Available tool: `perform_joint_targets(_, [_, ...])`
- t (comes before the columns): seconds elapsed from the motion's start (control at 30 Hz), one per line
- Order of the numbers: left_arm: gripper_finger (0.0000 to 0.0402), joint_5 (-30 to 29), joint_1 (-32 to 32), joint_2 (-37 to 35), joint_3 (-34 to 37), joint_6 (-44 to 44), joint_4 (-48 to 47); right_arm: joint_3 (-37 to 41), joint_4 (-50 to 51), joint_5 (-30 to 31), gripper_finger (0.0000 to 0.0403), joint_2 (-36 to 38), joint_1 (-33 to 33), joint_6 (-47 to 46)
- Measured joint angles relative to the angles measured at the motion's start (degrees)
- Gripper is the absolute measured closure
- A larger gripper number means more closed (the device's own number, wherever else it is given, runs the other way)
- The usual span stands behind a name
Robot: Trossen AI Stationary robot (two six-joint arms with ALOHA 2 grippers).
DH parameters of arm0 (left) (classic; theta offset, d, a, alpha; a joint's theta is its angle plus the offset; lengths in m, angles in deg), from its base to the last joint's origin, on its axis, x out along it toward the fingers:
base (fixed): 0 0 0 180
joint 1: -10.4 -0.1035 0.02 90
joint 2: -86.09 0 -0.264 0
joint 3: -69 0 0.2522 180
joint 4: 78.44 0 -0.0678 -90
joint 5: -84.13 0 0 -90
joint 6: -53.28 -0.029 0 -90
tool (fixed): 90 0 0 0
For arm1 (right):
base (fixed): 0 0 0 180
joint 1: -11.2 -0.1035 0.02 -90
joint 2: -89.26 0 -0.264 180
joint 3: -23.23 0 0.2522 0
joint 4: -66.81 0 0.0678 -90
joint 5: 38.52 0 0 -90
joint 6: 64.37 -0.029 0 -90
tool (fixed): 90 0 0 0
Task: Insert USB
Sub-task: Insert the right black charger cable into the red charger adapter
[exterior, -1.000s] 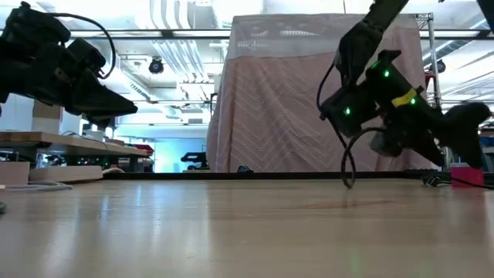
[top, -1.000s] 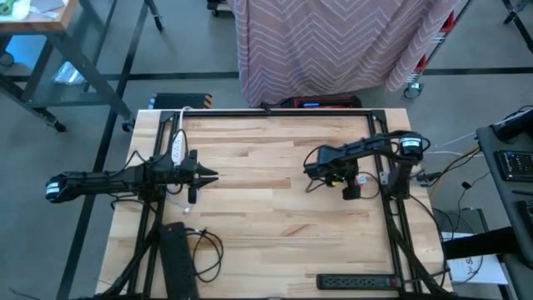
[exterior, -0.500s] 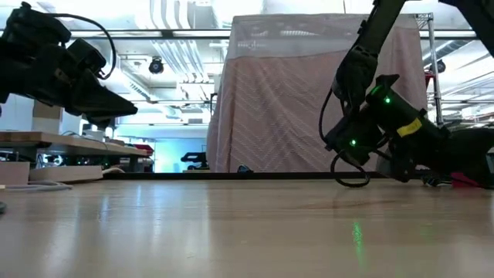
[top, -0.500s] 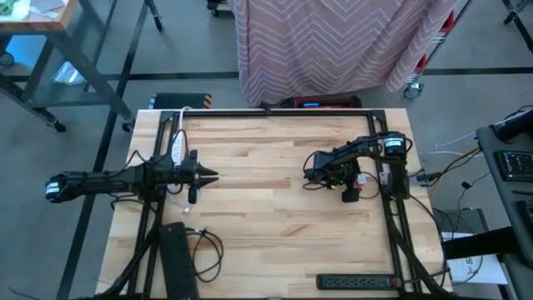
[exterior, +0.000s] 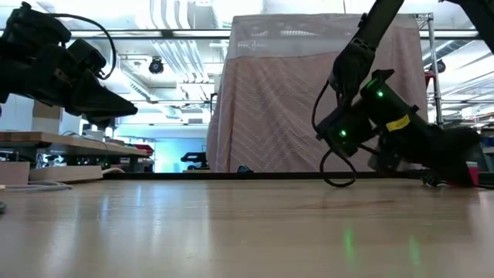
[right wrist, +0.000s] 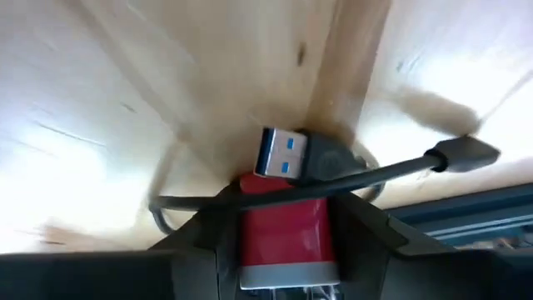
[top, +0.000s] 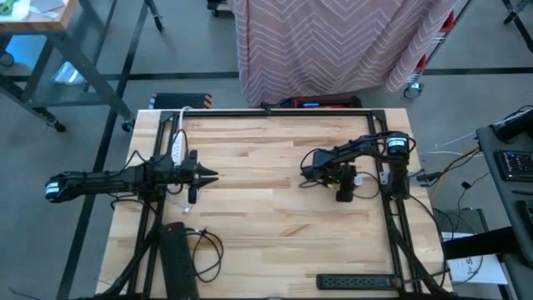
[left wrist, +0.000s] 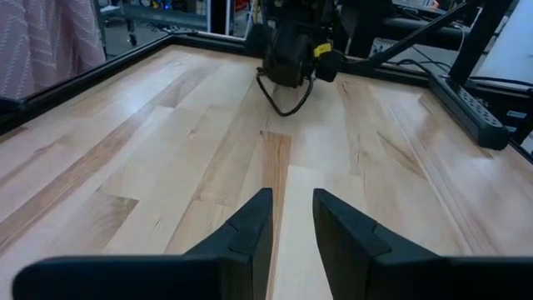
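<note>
We work on the wood table [top: 266, 217]. The left arm waits over the table's left side. The left gripper [left wrist: 291, 196] is empty, w/ only a narrow gap between its jaws, and it points across the table toward the right arm.

The right gripper [right wrist: 287, 218] is low over the table's right side, close to the frame rail. A red block [right wrist: 287, 229] sits inside it. The gripper has clamped the block. A black cable [right wrist: 391, 171] crosses over the block and loops back beside it. The blue-tongued USB plug [right wrist: 281, 154] lies on the table at the block's far end, touching it or v. nearly so. We see no port, so we cannot tell if the plug is lined up.

Risks, as we judge them:
- The wood looks smooth, so an off-centre squeeze could skid or twist the block away from the plug.
- The cable runs right by the gripper, so a pinch or snag could drag the plug off line.
- The plug isn't held by anything, so any push may just slide it along the table instead of seating it.
- The rail is close, which leaves little room to correct.
</note>
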State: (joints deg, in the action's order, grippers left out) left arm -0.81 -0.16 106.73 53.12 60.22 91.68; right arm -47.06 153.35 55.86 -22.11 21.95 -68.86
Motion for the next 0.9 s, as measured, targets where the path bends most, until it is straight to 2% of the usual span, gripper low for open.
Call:
perform_joint_targets(0.27, [0.0327,0.00,0.00,0.11,-0.01,0.01,0.10,-2.44,-7.56,-4.17,0.0276,9.25,-0.25,-8.17])
perform_joint_targets(0.37, [0.0327,0.00,0.00,0.11,-0.01,0.00,0.11,-2.33,-10.36,-4.47,0.0276,15.79,-0.89,-11.58])
perform_joint_targets(0.47, [0.0327,0.00,-0.01,0.16,0.01,0.01,0.13,-1.58,-17.28,-4.42,0.0276,22.88,-2.09,-13.69])
perform_joint_targets(0.57, [0.0327,0.00,-0.01,0.32,0.01,-0.01,0.17,0.06,-28.00,-4.42,0.0276,29.33,-3.66,-14.42])
perform_joint_targets(0.67, [0.0327,0.00,0.00,0.49,0.01,-0.01,0.16,2.91,-43.22,-4.36,0.0276,34.15,-5.46,-13.62])
perform_joint_targets(0.77, [0.0327,0.00,0.00,0.55,-0.01,0.00,0.15,6.45,-58.77,-4.35,0.0276,36.25,-6.92,-11.46])
perform_joint_targets(0.9, [0.0327,0.00,0.01,0.52,-0.01,-0.01,0.15,10.61,-78.15,-4.42,0.0276,35.34,-7.55,-9.53])
